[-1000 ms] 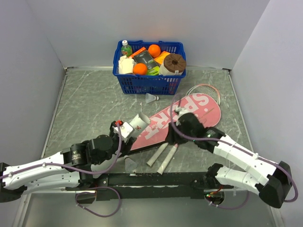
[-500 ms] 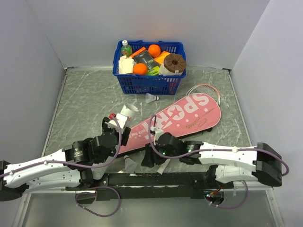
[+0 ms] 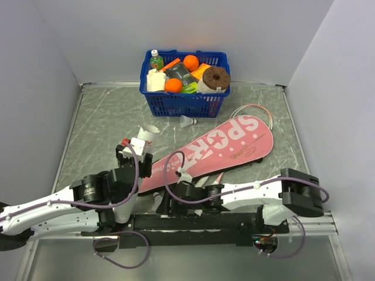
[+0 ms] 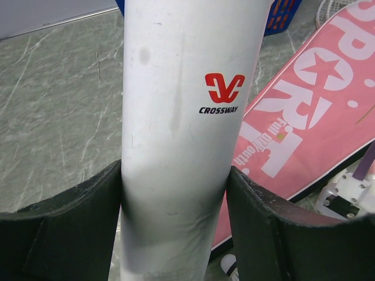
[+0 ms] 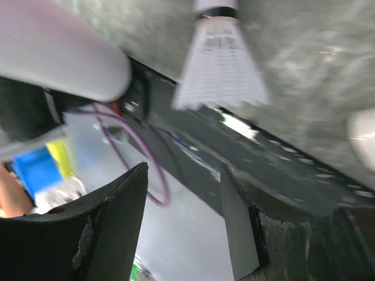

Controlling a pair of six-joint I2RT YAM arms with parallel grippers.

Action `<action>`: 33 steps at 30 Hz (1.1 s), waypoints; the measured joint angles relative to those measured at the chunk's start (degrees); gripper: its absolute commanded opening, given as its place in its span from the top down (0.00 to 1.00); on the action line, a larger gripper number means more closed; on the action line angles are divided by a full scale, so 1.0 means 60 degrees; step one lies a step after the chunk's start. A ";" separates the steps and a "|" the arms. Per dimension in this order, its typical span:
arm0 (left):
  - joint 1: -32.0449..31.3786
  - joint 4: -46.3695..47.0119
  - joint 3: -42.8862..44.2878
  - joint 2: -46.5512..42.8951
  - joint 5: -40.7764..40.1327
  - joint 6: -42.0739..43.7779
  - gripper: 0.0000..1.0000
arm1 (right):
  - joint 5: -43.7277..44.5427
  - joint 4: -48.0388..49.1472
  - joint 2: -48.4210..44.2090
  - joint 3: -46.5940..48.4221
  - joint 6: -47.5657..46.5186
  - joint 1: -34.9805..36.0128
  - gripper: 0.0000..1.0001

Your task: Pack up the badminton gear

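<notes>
My left gripper (image 3: 133, 154) is shut on the long white tube (image 3: 142, 139) and holds it tilted, open end up, left of the pink "SPORT" cover (image 3: 225, 145). In the left wrist view the tube (image 4: 181, 105) fills the space between the jaws of the gripper (image 4: 174, 216), with the cover (image 4: 304, 117) to the right. My right gripper (image 3: 168, 204) is open and empty, reaching left along the front edge, close to a shuttlecock (image 3: 157, 201). In the right wrist view that shuttlecock (image 5: 220, 64) lies just beyond the open gripper (image 5: 184, 199). A second shuttlecock (image 3: 187, 121) lies by the basket. A racket head (image 3: 253, 110) sticks out behind the cover.
A blue basket (image 3: 185, 104) of groceries stands at the back middle. White-pink racket handles (image 3: 215, 177) poke out from under the cover, partly hidden by my right arm. The black rail (image 3: 193, 222) runs along the front edge. Walls close in the left, right and back.
My right arm has swung from over the cover down and left to the front edge by the shuttlecock. My left gripper has carried the tube to the left.
</notes>
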 measured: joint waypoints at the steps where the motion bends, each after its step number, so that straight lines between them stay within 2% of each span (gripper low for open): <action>1: 0.0000 -0.0029 0.0000 -0.0069 0.0007 -0.0025 0.99 | 0.0131 0.0018 0.0095 0.0127 0.0197 0.0076 0.39; 13: 0.0000 -0.0069 0.0000 -0.0346 0.0419 -0.0040 0.99 | 0.1348 0.0237 0.1260 0.0707 0.2131 0.0342 0.39; 28: 0.0000 -0.0044 0.0000 -0.0397 0.0710 0.0029 0.99 | 0.2736 -0.0896 0.1344 0.1213 0.2422 -0.0222 0.41; 33: 0.0000 0.0069 0.0000 -0.0200 0.0721 0.0062 0.99 | 0.3115 -0.1282 0.1344 0.1304 0.2226 -0.0419 0.47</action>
